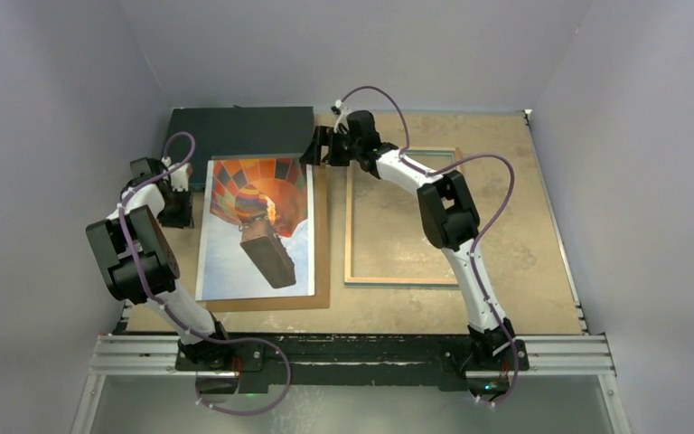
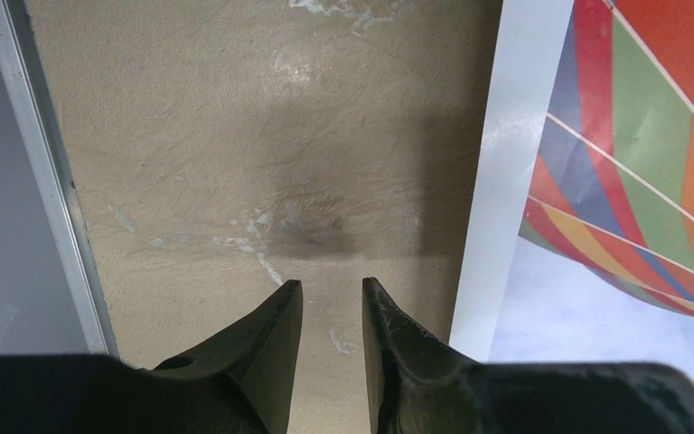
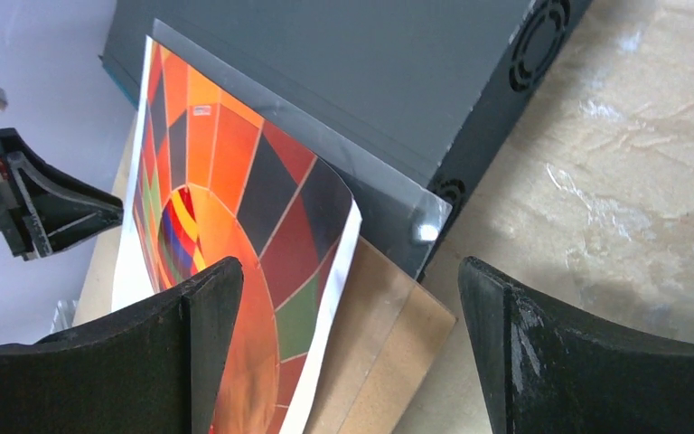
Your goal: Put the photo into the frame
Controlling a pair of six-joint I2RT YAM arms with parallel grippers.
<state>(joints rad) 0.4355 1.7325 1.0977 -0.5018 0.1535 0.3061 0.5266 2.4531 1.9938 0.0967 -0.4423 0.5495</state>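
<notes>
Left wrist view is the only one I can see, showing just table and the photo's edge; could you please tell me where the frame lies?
Observer: The frame lies flat on the table, to the right of the photo and apart from it.
Operator: Thank you. What is the photo resting on?
Observer: On a brown board, which shows along the photo's right and near edges.
Operator: And where is the right gripper, please?
Observer: The right gripper hovers at the photo's far right corner, which curls up off the board, with its fingers wide apart.
</notes>
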